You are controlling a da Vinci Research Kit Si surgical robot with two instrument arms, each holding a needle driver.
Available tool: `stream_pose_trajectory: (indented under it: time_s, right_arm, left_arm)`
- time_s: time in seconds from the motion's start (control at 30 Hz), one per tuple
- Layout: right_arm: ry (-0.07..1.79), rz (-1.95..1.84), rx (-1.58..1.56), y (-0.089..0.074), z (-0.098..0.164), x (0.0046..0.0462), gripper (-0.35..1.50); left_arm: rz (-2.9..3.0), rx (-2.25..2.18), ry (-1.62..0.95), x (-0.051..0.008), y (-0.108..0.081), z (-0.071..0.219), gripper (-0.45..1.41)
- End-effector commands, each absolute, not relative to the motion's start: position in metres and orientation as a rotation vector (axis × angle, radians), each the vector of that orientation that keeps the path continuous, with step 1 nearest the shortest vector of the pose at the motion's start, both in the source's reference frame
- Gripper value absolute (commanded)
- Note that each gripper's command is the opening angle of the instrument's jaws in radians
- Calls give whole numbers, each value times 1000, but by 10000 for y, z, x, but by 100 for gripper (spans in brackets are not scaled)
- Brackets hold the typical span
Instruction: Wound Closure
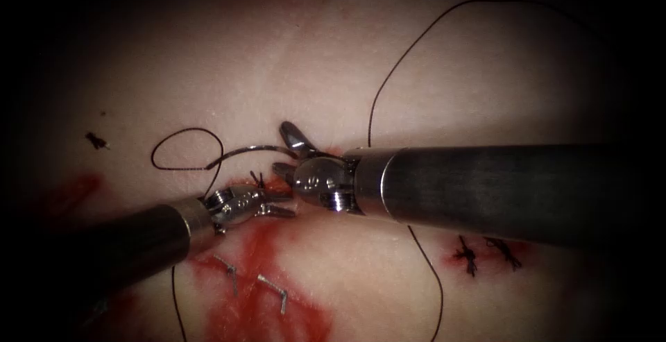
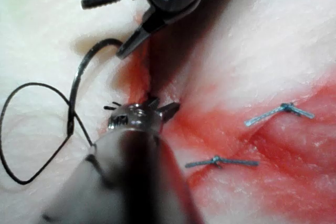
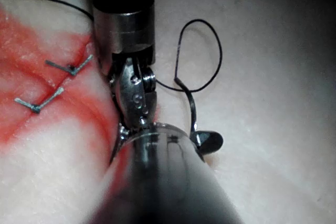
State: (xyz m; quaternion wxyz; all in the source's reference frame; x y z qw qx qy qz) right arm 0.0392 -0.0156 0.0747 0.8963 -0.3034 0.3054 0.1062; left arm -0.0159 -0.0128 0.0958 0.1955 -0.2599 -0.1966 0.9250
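While the left claw (image 1: 267,202) sits at the cut (image 1: 267,182) in the tissue (image 1: 291,57), I cannot tell if it grips anything. Just behind, the right claw (image 1: 286,149) is wide open and holds nothing, with the needle (image 1: 253,150) lying out of the tissue by its upper jaw, left of the cut. I think the stitch is mid-way; next, a claw needs a firm, careful grip on the needle.

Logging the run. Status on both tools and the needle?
Right tool open around needle, needle above tissue. Left tool at cut, jaws parted, empty. Thread looped left.

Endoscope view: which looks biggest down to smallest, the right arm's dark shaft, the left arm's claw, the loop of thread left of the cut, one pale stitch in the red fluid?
1. Right shaft, though nearest the camera.
2. Thread loop.
3. Left claw.
4. Pale stitch.
Claw and loop look close; unsure.
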Motion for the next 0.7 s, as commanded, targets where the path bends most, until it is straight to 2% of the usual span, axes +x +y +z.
stream_pose_trajectory:
  time_s: [0.03,0.3,0.7]
  right_arm:
    - [624,199,-653,-165,748,415,145]
    - [523,41,-786,-175,749,460,143]
    - [395,-154,-892,-173,793,469,140]
  left_arm:
    - [2592,-730,-551,-165,-129,966,24]
    - [2593,-730,-552,-165,-129,966,24]
    - [2593,-731,-553,-164,-129,966,22]
